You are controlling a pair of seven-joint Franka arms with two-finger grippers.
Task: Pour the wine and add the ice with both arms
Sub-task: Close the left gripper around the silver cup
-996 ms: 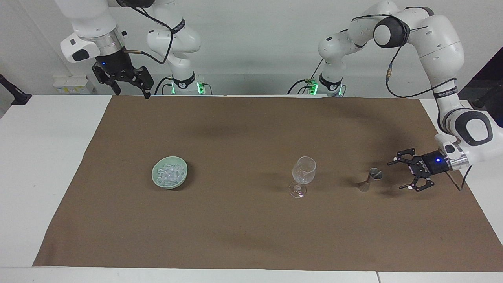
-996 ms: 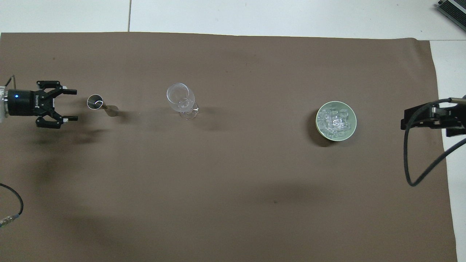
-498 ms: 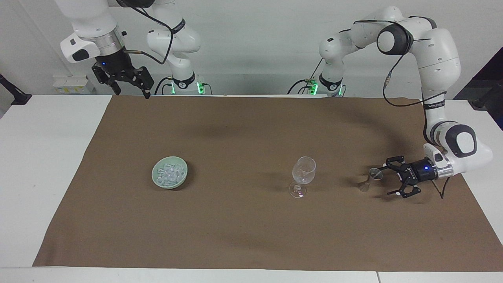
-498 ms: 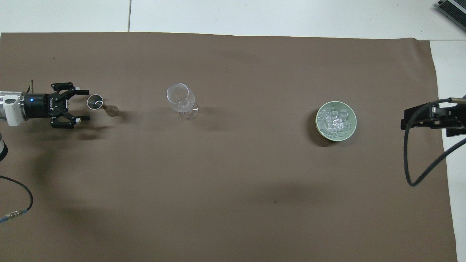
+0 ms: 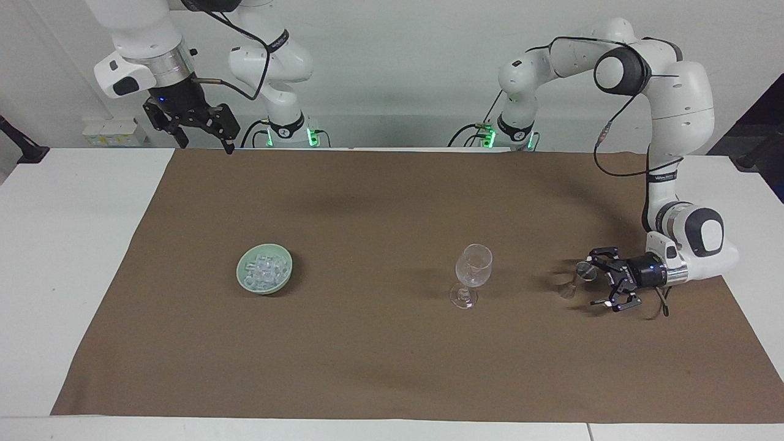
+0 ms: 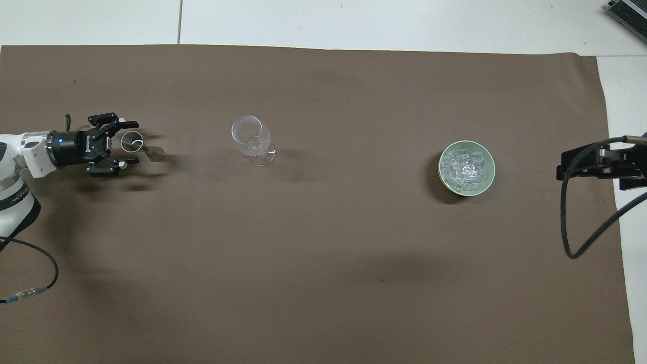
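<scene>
Closing in since a second ago, my left gripper [image 5: 593, 283] spreads open fingers around the steel jigger [image 5: 579, 275] beside the wine glass [image 5: 471, 274]. Light, slick metal: grip its narrow waist. My right gripper [image 5: 202, 131] waits open; ice [image 5: 264, 272] sits bowled.

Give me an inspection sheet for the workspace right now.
Surface: brown mat on white table.
Job's things: ice heaped in green bowl, toward the right arm's end; empty wine glass upright mid-mat; metal measuring cup toward the left arm's end.
Clutter: nothing seen.
Left end effector: open, low, straddling the measuring cup.
Right end effector: open, raised over the mat's edge by the robots; arm waits.
Cables: black cable loops from the right wrist.
Surroundings: white wall.
</scene>
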